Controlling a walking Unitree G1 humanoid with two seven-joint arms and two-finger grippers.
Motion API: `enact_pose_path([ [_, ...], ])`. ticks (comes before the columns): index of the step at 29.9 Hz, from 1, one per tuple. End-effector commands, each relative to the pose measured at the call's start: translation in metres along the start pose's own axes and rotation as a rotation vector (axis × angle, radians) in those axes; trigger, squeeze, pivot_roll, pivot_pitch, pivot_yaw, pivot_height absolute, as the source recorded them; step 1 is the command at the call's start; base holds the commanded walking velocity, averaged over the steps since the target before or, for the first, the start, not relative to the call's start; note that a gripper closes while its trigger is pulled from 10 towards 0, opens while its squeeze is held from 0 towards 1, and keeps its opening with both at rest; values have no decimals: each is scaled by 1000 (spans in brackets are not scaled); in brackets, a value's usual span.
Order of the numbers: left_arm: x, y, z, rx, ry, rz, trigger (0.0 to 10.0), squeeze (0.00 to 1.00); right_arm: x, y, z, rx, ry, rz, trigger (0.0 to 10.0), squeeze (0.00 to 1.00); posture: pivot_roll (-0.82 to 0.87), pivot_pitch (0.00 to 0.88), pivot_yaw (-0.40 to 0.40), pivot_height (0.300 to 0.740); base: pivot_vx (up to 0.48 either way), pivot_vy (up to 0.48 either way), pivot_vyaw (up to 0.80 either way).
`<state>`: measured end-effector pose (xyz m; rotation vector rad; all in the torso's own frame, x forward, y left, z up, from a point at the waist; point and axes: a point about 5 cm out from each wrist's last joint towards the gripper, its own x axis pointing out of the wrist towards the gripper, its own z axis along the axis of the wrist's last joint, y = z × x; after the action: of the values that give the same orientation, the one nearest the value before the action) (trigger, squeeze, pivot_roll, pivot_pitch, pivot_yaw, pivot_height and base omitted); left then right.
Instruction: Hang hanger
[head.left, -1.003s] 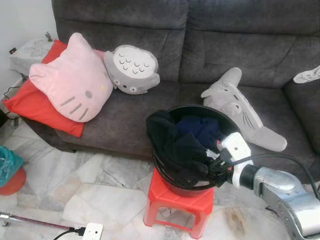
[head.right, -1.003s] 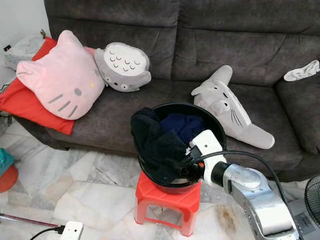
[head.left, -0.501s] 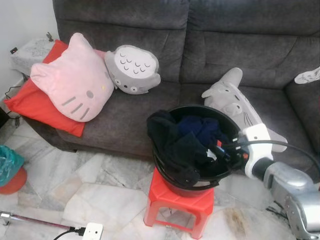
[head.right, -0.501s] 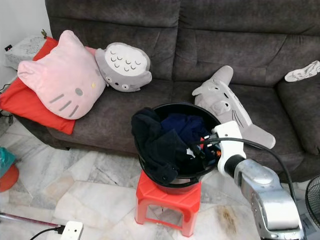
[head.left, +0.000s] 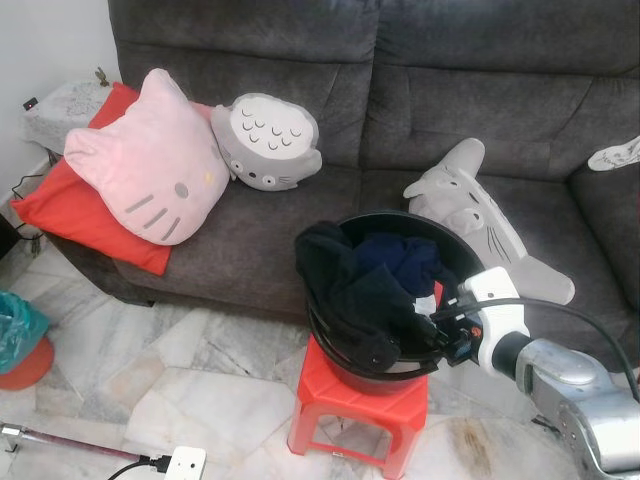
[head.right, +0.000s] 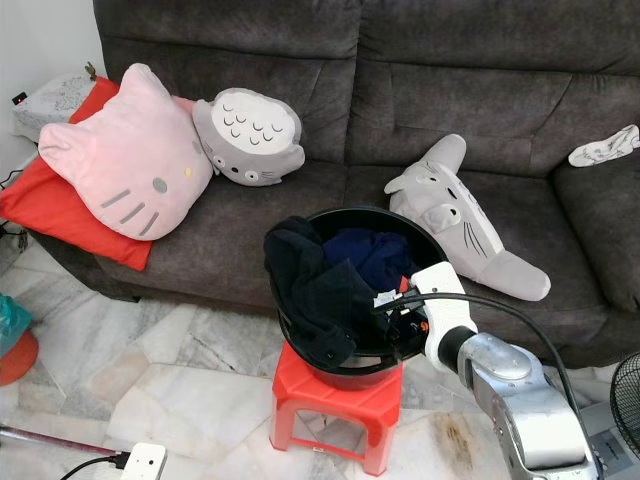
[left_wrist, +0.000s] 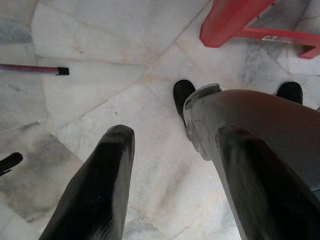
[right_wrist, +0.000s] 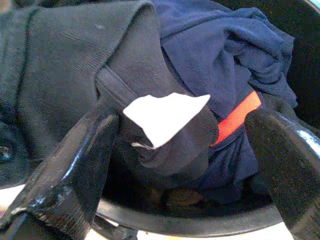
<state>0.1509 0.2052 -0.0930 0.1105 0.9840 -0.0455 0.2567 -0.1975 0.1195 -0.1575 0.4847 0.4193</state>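
Observation:
A black round basket (head.left: 400, 217) stands on a red plastic stool (head.left: 355, 400) in front of the sofa. It holds a black garment (head.left: 350, 290) draped over its near-left rim and a navy garment (head.left: 395, 255) behind that. My right gripper (head.left: 440, 325) reaches in over the basket's right rim. In the right wrist view it is open (right_wrist: 180, 170), its fingers (right_wrist: 75, 175) astride the black garment's collar with a white label (right_wrist: 162, 117); an orange strip (right_wrist: 237, 115) shows on the navy cloth. My left gripper (left_wrist: 170, 190) hangs open over the marble floor.
A dark grey sofa (head.left: 450, 110) behind the basket carries a pink cat cushion (head.left: 150, 165), a red cushion (head.left: 70, 210) and two grey plush toys (head.left: 265, 140) (head.left: 480, 215). A power strip (head.left: 175, 463) lies on the floor at the left, a fan (head.right: 625, 400) at the right.
My right gripper drew back to the basket's right rim half a second ago, then came in again lower over the black garment's collar. The camera shifted slightly.

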Motion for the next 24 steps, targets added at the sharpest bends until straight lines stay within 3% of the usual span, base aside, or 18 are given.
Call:
enact_pose_path([
  [1, -2, 0, -9, 22, 37, -4, 10000, 0, 2, 0, 0, -14, 4, 0, 10000, 0, -116, 56, 19, 740, 0, 0, 0],
  [10, -2, 0, -9, 13, 34, -2, 10000, 0, 21, 3, 4, -21, -30, 36, 10000, 0, -108, 75, 14, 740, 0, 0, 0],
  [23, -2, 1, -8, 7, 33, 3, 10000, 0, 29, 3, -9, -29, 22, 27, 10000, 0, -104, 91, 18, 740, 0, 0, 0],
  [24, -2, 1, -8, 8, 32, 3, 10000, 0, 29, 2, -10, -23, 20, 23, 6353, 0, -102, 91, 17, 740, 0, 0, 0],
])
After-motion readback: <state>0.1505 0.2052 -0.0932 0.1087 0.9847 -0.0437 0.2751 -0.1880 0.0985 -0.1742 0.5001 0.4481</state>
